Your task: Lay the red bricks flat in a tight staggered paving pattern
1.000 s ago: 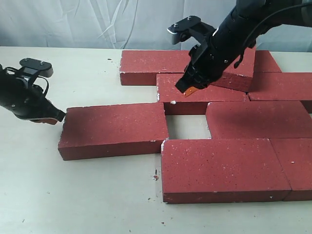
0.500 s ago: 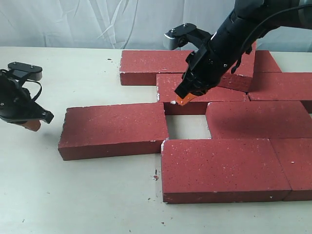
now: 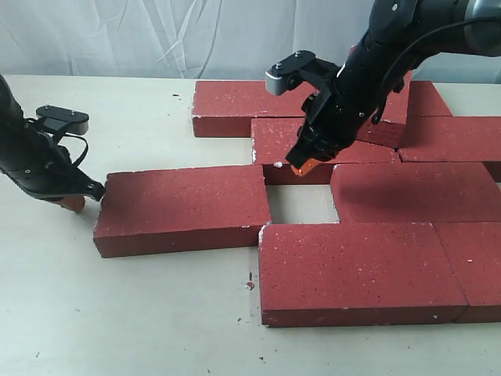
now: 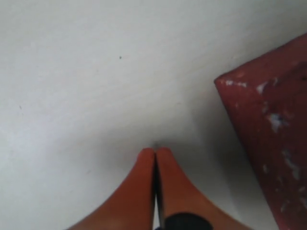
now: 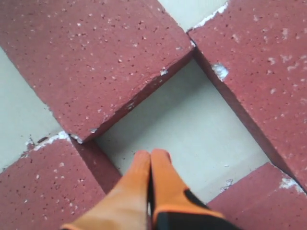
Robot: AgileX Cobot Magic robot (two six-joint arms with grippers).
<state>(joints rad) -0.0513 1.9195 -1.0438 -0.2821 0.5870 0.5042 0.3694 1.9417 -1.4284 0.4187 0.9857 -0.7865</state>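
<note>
Landmark: the gap (image 3: 301, 202), a small bare square of desk (image 3: 117, 313) ringed by the red bricks (image 3: 356, 266).
Left claw (image 3: 74, 202): well to the left of the gap, past the far end of the left brick and low at the desk. From the wrist its orange fingertips (image 4: 144, 165) are pressed together with nothing between them. I cannot tell whether the claw's body touches the brick's corner.
Left brick (image 3: 184, 205): flat and a little skewed. Its right end forms the gap's left side.
Front brick (image 3: 344, 274): flat, closing the gap's near side and running on to the right of it.
Rear brick (image 3: 270, 141): flat, closing the gap's far side, with another brick (image 3: 243, 102) in the row behind it.
Right claw (image 3: 305, 166): at the gap's rear edge, just over the rear brick's front face. Its orange fingertips (image 5: 163, 167) are closed on each other, empty, and point down into the gap.
Right brick (image 3: 415, 192): flat, forming the gap's right side.
Tilted brick (image 3: 387, 117): behind and right of the gap, propped at a slant on its neighbours and partly hidden by the right arm.
Far bricks (image 3: 454, 137): flat, further right of the gap, running out to the edge of view.
</note>
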